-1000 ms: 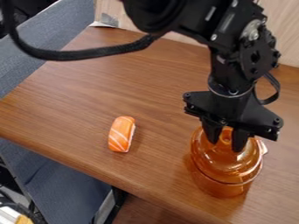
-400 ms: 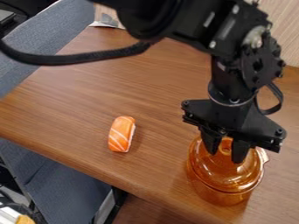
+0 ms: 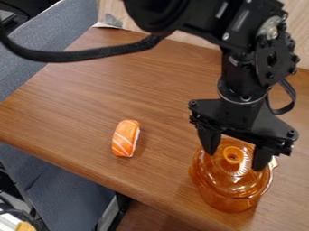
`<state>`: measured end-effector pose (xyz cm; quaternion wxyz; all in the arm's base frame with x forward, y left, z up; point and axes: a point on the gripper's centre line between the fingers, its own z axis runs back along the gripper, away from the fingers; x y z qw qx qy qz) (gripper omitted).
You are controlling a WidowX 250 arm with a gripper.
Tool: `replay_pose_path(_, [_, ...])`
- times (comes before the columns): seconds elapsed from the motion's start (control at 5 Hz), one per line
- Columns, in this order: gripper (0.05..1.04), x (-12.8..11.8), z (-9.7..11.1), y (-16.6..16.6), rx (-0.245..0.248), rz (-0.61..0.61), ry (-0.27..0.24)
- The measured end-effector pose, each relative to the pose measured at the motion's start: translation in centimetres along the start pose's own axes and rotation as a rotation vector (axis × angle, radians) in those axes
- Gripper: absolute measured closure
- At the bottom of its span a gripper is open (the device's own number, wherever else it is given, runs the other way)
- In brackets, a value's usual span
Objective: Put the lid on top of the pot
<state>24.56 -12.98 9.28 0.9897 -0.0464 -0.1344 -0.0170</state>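
Since the earlier frame, the fingers of the black two-finger gripper [image 3: 234,161] have spread from close about the knob to well apart, and the salmon-and-white toy sushi piece [image 3: 125,138] has kept its place. We see nothing held now: one finger hangs to the left of the round amber knob [image 3: 233,154], the other to its right. The clear amber domed lid [image 3: 236,182] lies on top of the amber see-through pot [image 3: 226,203], at the near right of the table, and we take the wide opening as a release, made so the knob can slip free without dragging the lid. We judge the task all but done; a straight lift should come next, since any sideways drift might catch the knob and tip the lid. Around this, we have a brown wood-grain tabletop [image 3: 120,81] with a rounded near edge, the sushi piece lying well left of the pot. Pale wood panelling [image 3: 301,47] rises behind the far edge, and grey upholstery [image 3: 60,29] runs along the left, beyond the table.
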Motion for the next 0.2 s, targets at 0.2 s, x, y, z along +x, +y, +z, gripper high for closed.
replay_pose_path(0.2, [0.079, 0.09, -0.01, 0.13, 0.0, 0.009, -0.001])
